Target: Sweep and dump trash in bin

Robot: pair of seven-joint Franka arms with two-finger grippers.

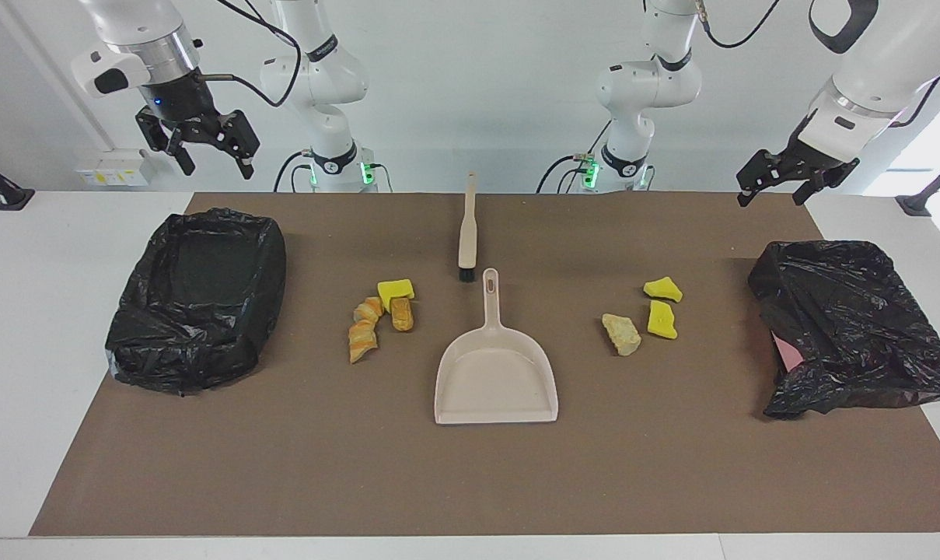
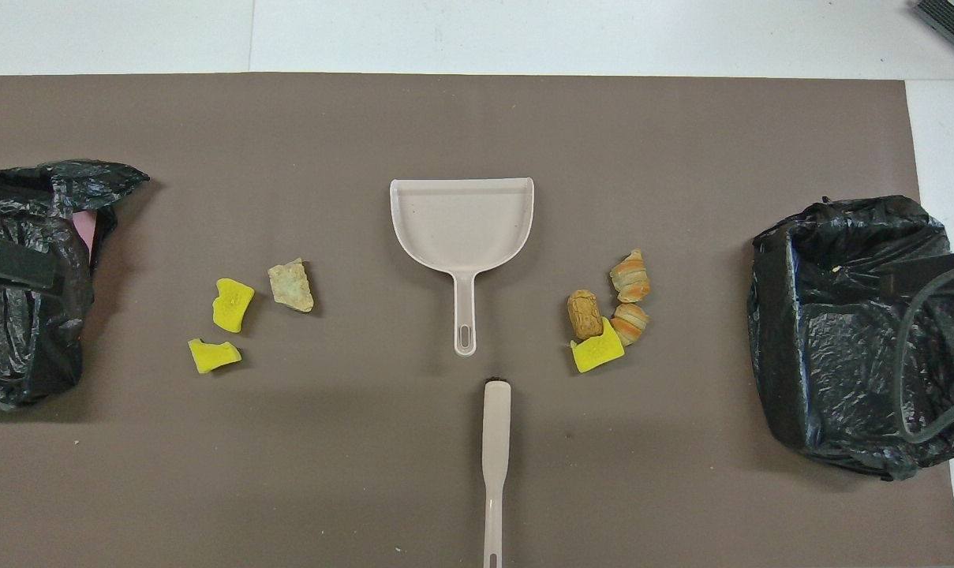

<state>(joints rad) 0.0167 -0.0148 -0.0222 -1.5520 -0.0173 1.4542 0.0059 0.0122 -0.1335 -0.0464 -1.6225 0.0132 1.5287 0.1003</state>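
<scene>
We have swept nothing yet. Our left gripper (image 1: 773, 185) and right gripper (image 1: 205, 148) hang spread and empty. Well below and between them, the trash (image 1: 380, 315) lies on the bench (image 1: 470, 482) beside the untouched dustpan (image 1: 495, 373) and brush (image 1: 467, 229); both bins (image 1: 197, 295) wait.

1. We see the brush (image 2: 495, 465) cut off at its handle end by the overhead view's bottom edge.
2. The black-bagged bin (image 2: 27, 276) at the left arm's end runs past that view's side edge.
3. We cannot see what either bin holds inside.
</scene>
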